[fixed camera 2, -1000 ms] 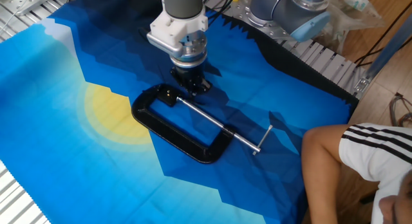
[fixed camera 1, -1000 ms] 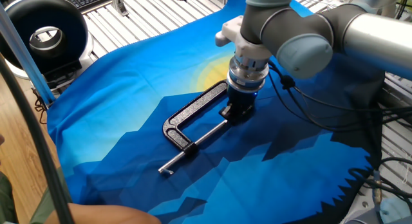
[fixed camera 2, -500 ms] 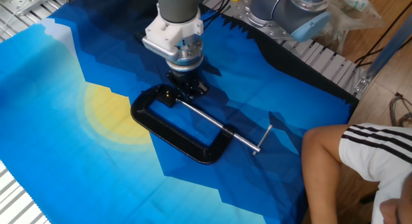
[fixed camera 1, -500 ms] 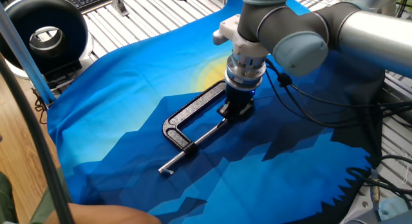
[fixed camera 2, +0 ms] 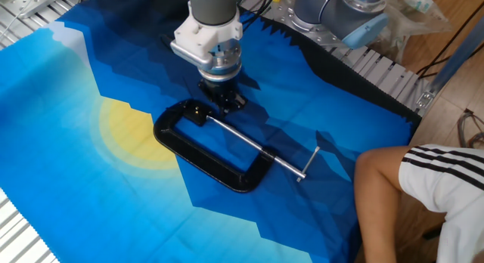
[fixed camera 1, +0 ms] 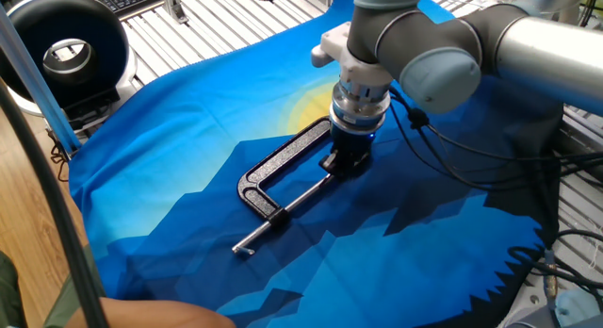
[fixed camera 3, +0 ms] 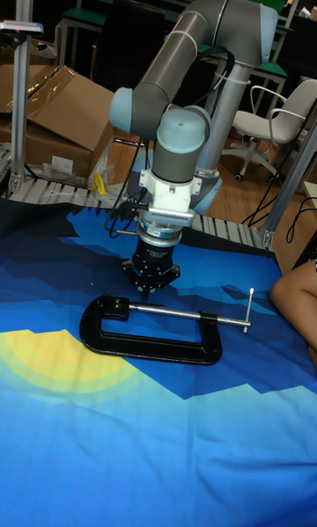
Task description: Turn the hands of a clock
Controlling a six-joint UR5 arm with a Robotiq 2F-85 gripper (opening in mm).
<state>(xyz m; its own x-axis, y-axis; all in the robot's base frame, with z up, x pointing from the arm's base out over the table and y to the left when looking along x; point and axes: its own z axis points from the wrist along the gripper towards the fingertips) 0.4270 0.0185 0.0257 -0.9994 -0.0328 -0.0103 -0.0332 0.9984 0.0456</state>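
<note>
On the blue cloth over the desk in one fixed view lies a black clamp, its screw running down-left to a crossbar handle. The claw hangs low at the clamp's upper-right end, at the anvil end of the screw and well apart from the handle. The hands, by the task's wording, would be the thin bar at the handle end; nothing grips that bar, so I judge the turning not yet begun there. The claw's fingers are dark and bunched: they are pinched, not spread.

In the other fixed view the clamp lies with its handle pointing toward a seated person's arm. The claw sits just beyond the clamp's far corner, close to touching it. Against the frame half a second back, the wrist has shifted slightly right and the clamp has not moved.

In the tall fixed view the claw points straight down just above the clamp's left corner, with the handle upright at the far right, untouched. What is left, by my reading, is the whole turn.
</note>
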